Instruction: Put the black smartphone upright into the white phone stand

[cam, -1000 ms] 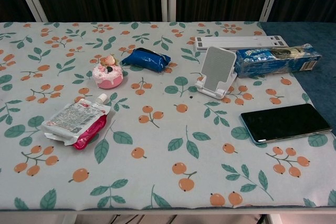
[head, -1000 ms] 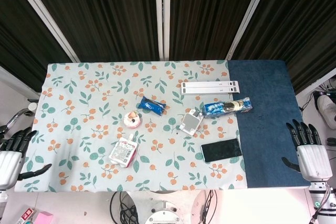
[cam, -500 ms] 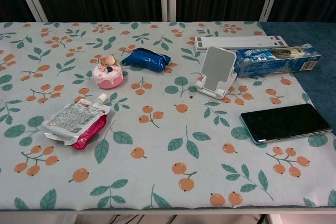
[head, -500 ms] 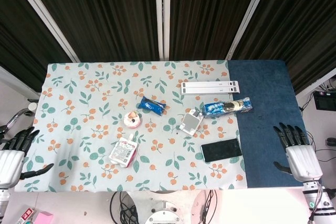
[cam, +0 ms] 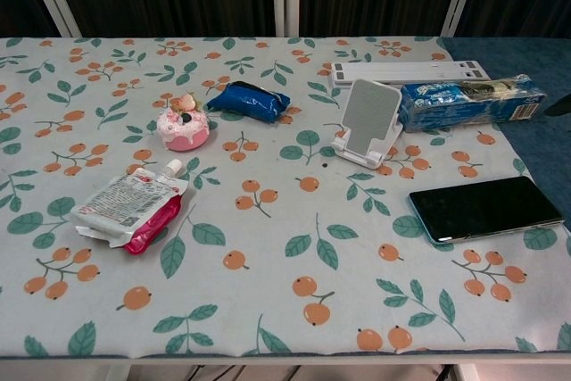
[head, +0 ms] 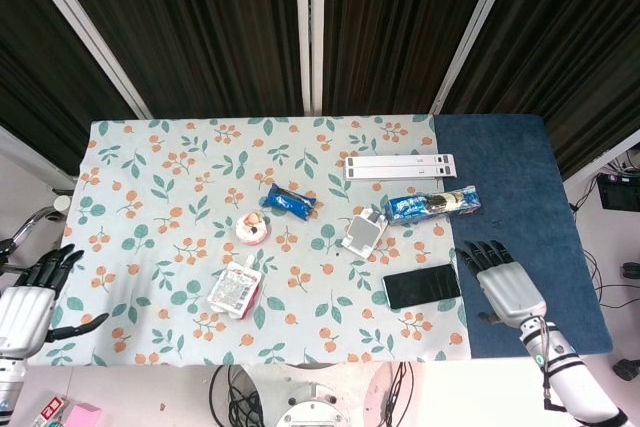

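The black smartphone (head: 421,285) lies flat just in front of the white phone stand (head: 364,230). The right hand (head: 503,282) has moved in beside the phone, fingers spread, holding nothing. The left hand (head: 32,302) stays far off, also loose. A blue cookie pack (head: 432,204) lies behind the phone, beside the stand.
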You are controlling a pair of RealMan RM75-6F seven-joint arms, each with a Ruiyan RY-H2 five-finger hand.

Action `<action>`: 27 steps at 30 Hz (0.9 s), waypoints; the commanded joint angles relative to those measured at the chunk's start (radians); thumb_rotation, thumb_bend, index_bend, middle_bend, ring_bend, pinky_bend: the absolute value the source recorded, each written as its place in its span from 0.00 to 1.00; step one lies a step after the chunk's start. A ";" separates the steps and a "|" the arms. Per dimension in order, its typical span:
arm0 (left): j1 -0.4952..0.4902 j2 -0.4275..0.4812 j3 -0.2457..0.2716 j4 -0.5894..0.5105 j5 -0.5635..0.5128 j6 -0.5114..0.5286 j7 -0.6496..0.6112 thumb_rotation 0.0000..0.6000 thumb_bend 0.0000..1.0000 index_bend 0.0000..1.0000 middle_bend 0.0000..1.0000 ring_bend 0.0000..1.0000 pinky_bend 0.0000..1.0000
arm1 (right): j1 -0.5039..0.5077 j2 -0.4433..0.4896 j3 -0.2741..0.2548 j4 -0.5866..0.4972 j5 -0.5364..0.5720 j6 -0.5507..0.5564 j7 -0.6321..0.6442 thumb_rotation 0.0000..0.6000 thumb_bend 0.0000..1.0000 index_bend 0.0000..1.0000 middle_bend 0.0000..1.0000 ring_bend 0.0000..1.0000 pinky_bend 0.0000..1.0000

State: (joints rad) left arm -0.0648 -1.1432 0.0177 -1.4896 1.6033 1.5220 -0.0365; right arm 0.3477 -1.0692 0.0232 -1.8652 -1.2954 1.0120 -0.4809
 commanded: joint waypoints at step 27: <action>0.007 -0.006 0.006 0.037 -0.010 -0.001 -0.041 0.25 0.00 0.10 0.06 0.09 0.25 | 0.184 -0.263 -0.015 0.110 0.277 -0.059 -0.218 1.00 0.09 0.00 0.00 0.00 0.00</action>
State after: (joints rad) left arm -0.0575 -1.1489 0.0240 -1.4533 1.5938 1.5215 -0.0780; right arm 0.5318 -1.3327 0.0078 -1.7555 -1.0181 0.9534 -0.6994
